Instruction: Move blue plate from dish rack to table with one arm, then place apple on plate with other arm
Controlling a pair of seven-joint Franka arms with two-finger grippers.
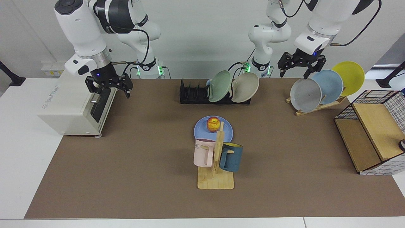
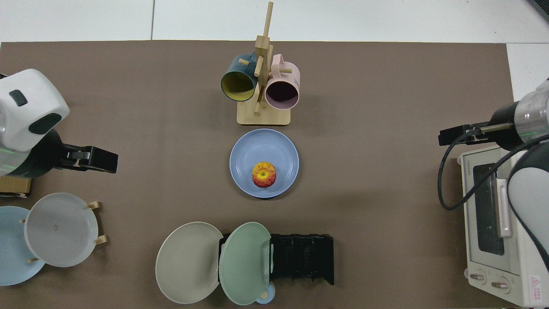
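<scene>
Right end effector (image 1: 108, 89) empty, fingers spread, red-yellow apple (image 1: 213, 124) on periwinkle blue plate (image 1: 199, 128)

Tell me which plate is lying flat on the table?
The blue plate, the one with the apple on it. All the other plates stand tilted in racks: two in the black dish rack, three in the wooden rack.

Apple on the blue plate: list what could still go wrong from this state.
1. The apple sits off-centre, toward the rim of the blue plate nearest the dish rack; a bump to the table might roll it off.
2. The open right gripper hangs close to the toaster oven; a careless move might clip it.
3. The open left gripper hovers high and off to the front of the racked grey plate.
</scene>
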